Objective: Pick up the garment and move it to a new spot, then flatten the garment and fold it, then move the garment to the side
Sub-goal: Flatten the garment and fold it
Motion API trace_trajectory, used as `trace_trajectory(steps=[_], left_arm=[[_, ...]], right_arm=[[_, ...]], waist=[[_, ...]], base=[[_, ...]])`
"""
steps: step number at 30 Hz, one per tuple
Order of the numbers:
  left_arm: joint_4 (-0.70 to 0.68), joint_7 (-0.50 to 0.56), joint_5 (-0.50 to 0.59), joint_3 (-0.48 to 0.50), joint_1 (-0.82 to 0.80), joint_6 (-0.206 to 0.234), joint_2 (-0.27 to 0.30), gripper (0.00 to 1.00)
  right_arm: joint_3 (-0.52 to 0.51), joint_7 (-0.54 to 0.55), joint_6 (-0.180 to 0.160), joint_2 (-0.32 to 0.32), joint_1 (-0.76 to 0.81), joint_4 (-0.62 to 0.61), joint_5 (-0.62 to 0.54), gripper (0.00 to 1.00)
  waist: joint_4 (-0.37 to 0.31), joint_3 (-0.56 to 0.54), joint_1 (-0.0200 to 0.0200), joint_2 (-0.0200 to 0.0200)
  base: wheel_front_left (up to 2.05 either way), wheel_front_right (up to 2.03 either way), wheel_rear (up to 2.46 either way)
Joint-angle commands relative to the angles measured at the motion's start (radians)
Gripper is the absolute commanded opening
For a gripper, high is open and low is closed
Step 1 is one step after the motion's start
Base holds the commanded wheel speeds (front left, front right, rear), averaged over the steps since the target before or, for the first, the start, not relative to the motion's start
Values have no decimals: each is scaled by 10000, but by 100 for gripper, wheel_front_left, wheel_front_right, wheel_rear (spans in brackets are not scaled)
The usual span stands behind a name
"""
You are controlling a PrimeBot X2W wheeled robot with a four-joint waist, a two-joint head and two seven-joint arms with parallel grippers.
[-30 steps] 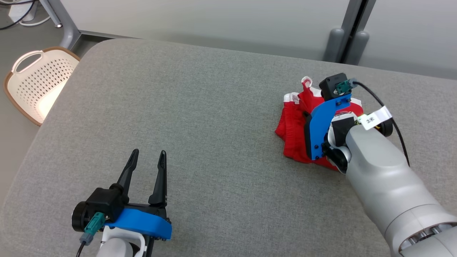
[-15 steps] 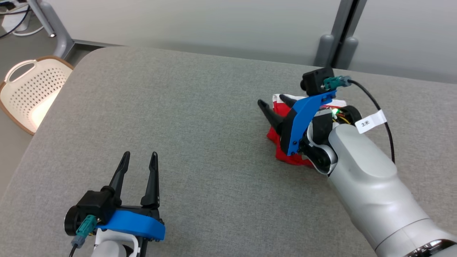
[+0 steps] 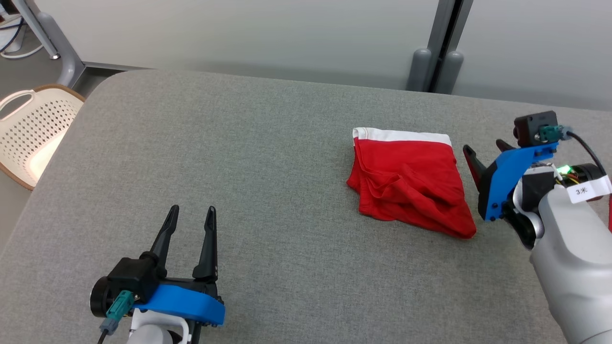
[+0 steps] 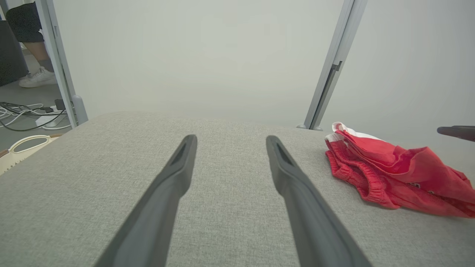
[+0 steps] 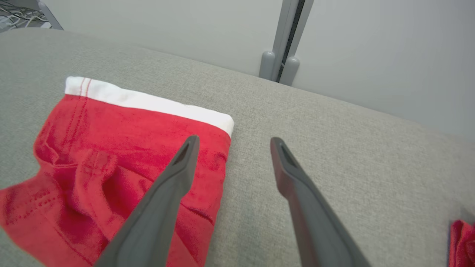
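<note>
The garment (image 3: pixel 406 184) is a pair of red shorts with a white waistband, lying folded and slightly rumpled on the grey padded table (image 3: pixel 267 143), right of centre. My right gripper (image 3: pixel 483 146) hovers just to its right, open, holding nothing. In the right wrist view the garment (image 5: pixel 92 148) lies under and left of the right gripper (image 5: pixel 233 139), its waistband at the far edge. My left gripper (image 3: pixel 192 209) rests open at the lower left, far from the cloth. From the left wrist, the garment (image 4: pixel 389 167) sits right of the open left gripper (image 4: pixel 230 138).
A cream perforated basket (image 3: pixel 28 129) stands on the floor off the table's left edge. Grey wall posts (image 3: pixel 432 67) rise behind the table. Another bit of red cloth (image 5: pixel 462 241) shows near my right arm. A person's foot (image 4: pixel 37 78) and cables (image 4: pixel 22 115) are beyond the left corner.
My right gripper has let go of the garment and drawn away to the right. The garment now lies folded with its waistband straight. The head camera has also shifted.
</note>
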Motion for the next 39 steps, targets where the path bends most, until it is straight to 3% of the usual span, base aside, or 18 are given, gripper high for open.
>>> trace_trajectory(steps=[1,2,5,11,18,25,29,30,31,39], left_arm=[[-25,-41,55,5,-112,-19,24,100],[-27,-41,51,-12,-138,-22,24,100],[-7,-41,42,-49,-200,-29,49,100],[15,-41,18,-24,-263,-41,106,100],[46,-41,6,10,-239,-49,135,100],[44,-40,-37,135,-51,7,138,100],[16,-41,-75,275,83,84,173,100],[8,-40,-90,316,127,110,191,100],[0,-41,-106,357,160,132,206,100],[48,-42,-173,642,429,258,378,100]], right_arm=[[-18,6,5,8,185,3,-118,100],[-80,55,5,-33,277,-5,-324,100],[-237,49,5,101,548,-47,-717,0],[247,162,4,720,752,-72,-1053,0],[2123,920,4,1274,1024,-652,-208,0],[4165,1855,4,1254,1948,-2810,1631,0],[4095,1454,4,1042,2592,-4298,2320,0],[3899,1250,5,1026,2775,-4625,2330,46],[3632,1014,5,1002,2959,-4934,2274,100],[637,-364,5,1450,5116,-7005,1108,100]], waist=[[12,24,0,0],[17,51,0,0],[20,124,0,0],[-31,202,0,0],[-149,117,0,0],[-411,-56,0,0],[-666,-179,0,0],[-743,-202,0,0],[-819,-230,0,0],[-1467,-541,0,0]], base=[[0,0,0],[0,0,0],[0,0,0],[0,0,0],[0,0,0],[0,0,0],[0,0,0],[0,0,0],[0,0,0],[0,0,0]])
